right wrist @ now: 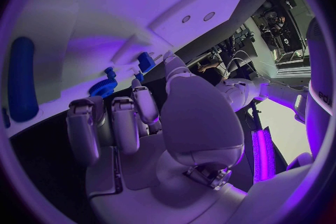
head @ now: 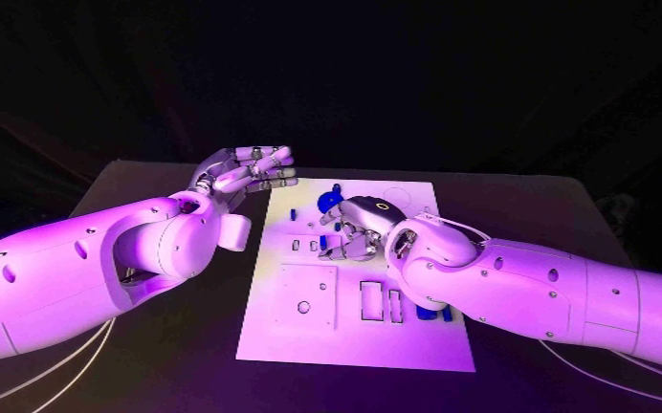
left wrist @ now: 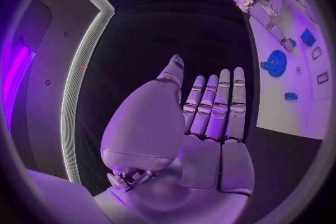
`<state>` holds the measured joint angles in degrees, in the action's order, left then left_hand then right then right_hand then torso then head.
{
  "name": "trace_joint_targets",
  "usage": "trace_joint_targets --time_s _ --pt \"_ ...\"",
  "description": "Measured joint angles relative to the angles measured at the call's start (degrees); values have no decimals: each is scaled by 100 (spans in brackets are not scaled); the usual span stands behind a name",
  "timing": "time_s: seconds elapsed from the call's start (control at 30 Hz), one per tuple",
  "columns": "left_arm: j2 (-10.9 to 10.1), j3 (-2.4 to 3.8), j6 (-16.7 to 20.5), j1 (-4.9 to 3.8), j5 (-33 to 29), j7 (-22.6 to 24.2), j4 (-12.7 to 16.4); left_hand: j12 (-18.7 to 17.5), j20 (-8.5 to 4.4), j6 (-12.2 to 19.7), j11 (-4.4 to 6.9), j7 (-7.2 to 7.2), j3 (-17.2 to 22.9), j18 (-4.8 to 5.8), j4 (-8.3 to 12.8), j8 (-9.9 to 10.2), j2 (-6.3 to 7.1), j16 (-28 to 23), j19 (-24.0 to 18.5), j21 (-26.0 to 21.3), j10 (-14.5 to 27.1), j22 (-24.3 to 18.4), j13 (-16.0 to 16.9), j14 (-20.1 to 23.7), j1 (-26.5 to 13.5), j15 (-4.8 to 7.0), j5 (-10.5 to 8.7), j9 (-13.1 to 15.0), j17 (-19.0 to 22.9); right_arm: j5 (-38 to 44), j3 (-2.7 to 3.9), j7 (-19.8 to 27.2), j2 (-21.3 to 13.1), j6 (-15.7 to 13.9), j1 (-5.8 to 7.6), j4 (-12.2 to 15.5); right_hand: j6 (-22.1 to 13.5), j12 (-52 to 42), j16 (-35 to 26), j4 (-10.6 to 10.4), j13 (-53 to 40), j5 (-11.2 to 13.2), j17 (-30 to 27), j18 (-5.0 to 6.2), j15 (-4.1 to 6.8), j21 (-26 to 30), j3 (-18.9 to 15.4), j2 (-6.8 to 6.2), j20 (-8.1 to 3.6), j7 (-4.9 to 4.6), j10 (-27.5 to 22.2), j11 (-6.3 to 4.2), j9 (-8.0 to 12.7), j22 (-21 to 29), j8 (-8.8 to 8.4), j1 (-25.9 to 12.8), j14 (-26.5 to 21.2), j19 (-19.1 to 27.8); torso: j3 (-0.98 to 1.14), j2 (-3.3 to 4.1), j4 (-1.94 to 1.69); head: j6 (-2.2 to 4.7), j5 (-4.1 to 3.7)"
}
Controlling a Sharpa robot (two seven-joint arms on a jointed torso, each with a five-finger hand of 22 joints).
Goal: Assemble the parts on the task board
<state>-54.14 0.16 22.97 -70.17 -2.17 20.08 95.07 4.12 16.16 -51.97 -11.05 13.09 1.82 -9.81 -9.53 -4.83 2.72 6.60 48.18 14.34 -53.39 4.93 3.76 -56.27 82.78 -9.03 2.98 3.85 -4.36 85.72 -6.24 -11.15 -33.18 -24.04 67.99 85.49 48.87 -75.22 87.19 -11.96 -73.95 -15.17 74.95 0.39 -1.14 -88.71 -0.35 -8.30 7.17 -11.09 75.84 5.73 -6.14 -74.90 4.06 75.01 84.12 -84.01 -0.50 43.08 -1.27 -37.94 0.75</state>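
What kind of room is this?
Probably a robot test lab: a white task board with small blue parts lies on a black table, and a black curtain hangs behind.

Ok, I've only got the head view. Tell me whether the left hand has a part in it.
Observer: No. The left wrist view shows the left hand with a bare palm and straight fingers, holding nothing.
Operator: Now check the right hand's palm.
Observer: In the right wrist view the right hand curls its fingers toward the task board. No part lies in the palm, but the fingertips are hidden.
Operator: Name the part nearest those fingers.
Observer: A blue gear, its teeth plain in that view, lies just beyond them.
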Motion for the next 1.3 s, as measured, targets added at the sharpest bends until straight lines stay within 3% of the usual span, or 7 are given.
trace_joint_targets --time_s 0.3,0.53,0.57,0.7,0.83,1.1,1.3 --pt "113 -2 -307 0 491 -482 -402 395 -241 -520 294 -181 9 0 118 -178 -152 560 651 410 -996 144 155 -948 59 338 0 59 -266 -1129 53 534 -938 -634 445 621 454 148 -208 -141 161 -224 -1 73 9 351 19 181 0 145 -150 -87 -50 -5 255 265 -9 0 16 -83 80 44 92" --pt "301 -2 -969 -88 1580 -1393 -756 1000 -803 -1022 738 -571 139 2 66 -386 -305 2006 1723 1320 -2111 586 493 -2283 138 893 0 144 -1070 -2554 63 830 -1781 -726 732 958 784 148 -231 -188 178 -257 -1 88 117 369 -28 276 -66 289 -118 -170 -151 -4 500 170 -9 1 45 -203 182 24 199" --pt "355 -2 -1117 -131 1812 -1593 -839 1135 -921 -1077 795 -626 193 1 26 -417 -345 2528 1905 1555 -2184 717 606 -2422 107 964 16 163 -1495 -2731 62 855 -1888 -726 755 1015 784 148 -231 -202 176 -257 -1 88 127 369 -45 287 -84 290 -102 -186 -159 -4 500 160 1 4 48 -219 192 12 211" --pt "584 -1 -1594 -280 2637 -2285 -1099 1872 -1250 -1185 906 -735 234 2 -250 -517 -230 5978 2331 2573 -2197 1324 1256 -2762 -209 1110 -18 266 -5181 -3144 57 893 -2132 -724 798 1111 803 148 -231 -237 178 -256 -1 87 148 369 -172 330 -107 309 -120 -204 -193 -4 545 113 -21 0 75 -288 229 -55 279" --pt "858 -4 -1964 -392 3537 -2976 -1327 2739 -1356 -1308 1002 -819 23 12 -600 -787 -126 7283 2591 3854 -2103 2704 1977 -2774 -700 1169 -21 477 -6791 -3351 48 894 -2238 -714 805 1137 803 148 -253 -251 189 -256 -2 87 147 369 -186 307 -107 309 -122 -206 -194 -3 545 90 -21 0 98 -350 250 -108 326" --pt "1367 -71 -2534 -510 5045 -4252 -1762 5503 -1514 -1080 1213 -1001 -708 378 -706 -1738 -285 8129 3132 5976 -2129 5489 4755 -2776 -1254 1335 18 1422 -7059 -3483 30 851 -2304 -694 802 1125 803 148 -253 -300 193 -256 -2 87 168 369 -328 316 -147 309 -121 -207 -226 -3 545 -8 0 0 117 -430 264 -179 362" --pt "1647 -99 -2901 -549 5632 -4892 -1973 6064 -1545 -932 1249 -1043 -955 450 -716 -2046 -326 8222 3281 6355 -2227 6117 5382 -2777 -1295 1335 18 1788 -7059 -3493 21 801 -2297 -679 788 1094 803 148 -253 -314 193 -266 -3 87 168 375 -344 316 -147 309 -102 -227 -229 -2 545 -8 0 0 127 -456 263 -211 369"
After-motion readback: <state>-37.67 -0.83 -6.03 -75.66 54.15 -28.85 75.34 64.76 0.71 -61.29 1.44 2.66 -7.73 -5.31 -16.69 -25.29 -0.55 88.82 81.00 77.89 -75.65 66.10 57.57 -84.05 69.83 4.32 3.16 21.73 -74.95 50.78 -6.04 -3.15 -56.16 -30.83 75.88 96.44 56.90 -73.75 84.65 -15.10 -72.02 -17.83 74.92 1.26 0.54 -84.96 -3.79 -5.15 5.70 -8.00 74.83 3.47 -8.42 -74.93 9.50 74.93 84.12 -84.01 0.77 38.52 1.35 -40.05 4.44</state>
